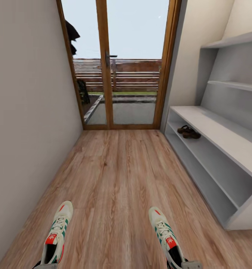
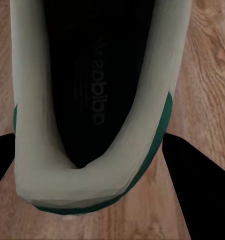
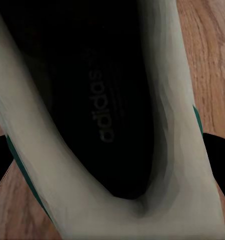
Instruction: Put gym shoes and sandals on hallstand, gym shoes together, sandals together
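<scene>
Both white lace-up gym shoes with green side stripes and red-orange tongue labels sit low in the head view, toes pointing away toward the door: the left gym shoe (image 1: 56, 233) near the grey wall, the right gym shoe (image 1: 167, 235) well apart from it across the light brown wood-grain plank corridor floor (image 1: 114, 175). Whether they're lifted or resting on the planks, I honestly can't tell. The left gripper (image 1: 46, 266) barely pokes in at the heel of the left shoe, and in its wrist view the shoe's heel collar (image 2: 77, 185) and dark insole sit right between the two black fingers (image 2: 200, 185), which look closed in against the shoe's sides, so it seems to have hold of it. Same deal on the other side: the right gripper (image 1: 189, 265) is at the heel of the right shoe, and the right wrist view has the collar (image 3: 117, 210) and insole with printed lettering up close, with black fingers (image 3: 220, 155) pressed on either side. The pair of dark brown leather sandals (image 1: 188, 132) lie side by side on the lower shelf of the wide light-grey hallstand (image 1: 215, 130) along the right wall, near its far end. Straight ahead there's a wood-framed glass door (image 1: 118, 63) with a slatted fence outside.
</scene>
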Available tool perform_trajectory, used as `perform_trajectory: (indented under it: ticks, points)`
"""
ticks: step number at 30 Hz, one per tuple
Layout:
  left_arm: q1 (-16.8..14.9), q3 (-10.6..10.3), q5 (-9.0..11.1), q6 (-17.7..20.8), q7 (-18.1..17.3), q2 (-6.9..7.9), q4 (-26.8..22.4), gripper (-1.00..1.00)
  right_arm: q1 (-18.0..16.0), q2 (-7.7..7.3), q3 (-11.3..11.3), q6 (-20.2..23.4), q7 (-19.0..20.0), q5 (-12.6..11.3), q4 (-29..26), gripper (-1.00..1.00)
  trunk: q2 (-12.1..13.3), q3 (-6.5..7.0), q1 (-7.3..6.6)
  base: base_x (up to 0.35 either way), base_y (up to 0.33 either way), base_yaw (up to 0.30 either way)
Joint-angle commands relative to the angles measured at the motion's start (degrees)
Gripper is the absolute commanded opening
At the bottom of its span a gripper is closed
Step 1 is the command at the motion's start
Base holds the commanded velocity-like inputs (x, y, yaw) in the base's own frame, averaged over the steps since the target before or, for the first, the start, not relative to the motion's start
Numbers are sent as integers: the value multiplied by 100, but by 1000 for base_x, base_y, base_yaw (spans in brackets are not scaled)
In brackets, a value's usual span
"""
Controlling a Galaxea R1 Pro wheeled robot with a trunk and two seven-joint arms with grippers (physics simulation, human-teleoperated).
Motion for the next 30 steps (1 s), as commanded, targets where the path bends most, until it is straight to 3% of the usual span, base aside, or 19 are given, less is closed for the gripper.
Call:
perform_trajectory:
  ticks: [1,30]
  points:
    - [-5,53,-42,-19,-29,-2,3,-100,-4,3,-46,-21,11,49,2,-100,-2,-5,2,337,0,0]
    - [-5,53,-41,-17,-29,-2,3,-100,-5,-2,-54,-20,13,49,-14,-100,-2,-5,2,337,36,0]
